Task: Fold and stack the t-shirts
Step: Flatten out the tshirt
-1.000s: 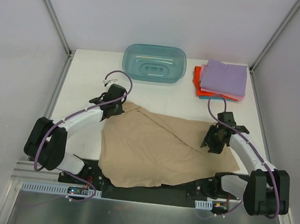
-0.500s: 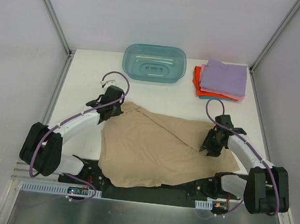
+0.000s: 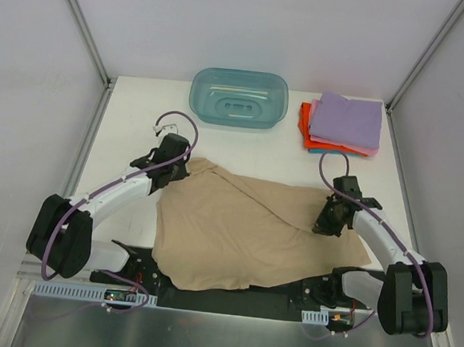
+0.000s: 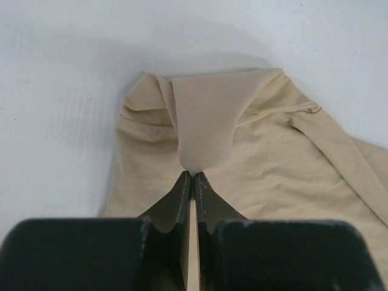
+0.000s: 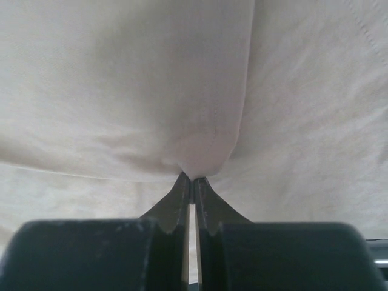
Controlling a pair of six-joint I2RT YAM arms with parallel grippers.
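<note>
Since a second ago both arms have crept a little. My left arm's elbow has swung out toward the left wall, and the right gripper (image 3: 325,226) has edged down and just closed on a pinch of cloth.

The tan t-shirt (image 3: 235,230) lies spread over the near half of the table (image 3: 131,125), between the two arms, and its near hem reaches the black base plate (image 3: 287,294). The left gripper (image 3: 184,174) is clenched on a fold at the shirt's far-left corner. On that wrist view the cloth rises like a small tent from the closed tips. The right gripper is likewise clamped on a fold at the shirt's right edge, and the lifted flap fills its wrist view.

Further out, the folded stack (image 3: 340,126) sits in the far-right corner, well apart from the tan shirt. It has the lilac shirt (image 3: 349,118) on top and pink and orange-red edges showing below. There is perhaps a teal sliver at the bottom, too thin for me to be sure. The teal tub (image 3: 239,98) stands just left of the stack.
</note>
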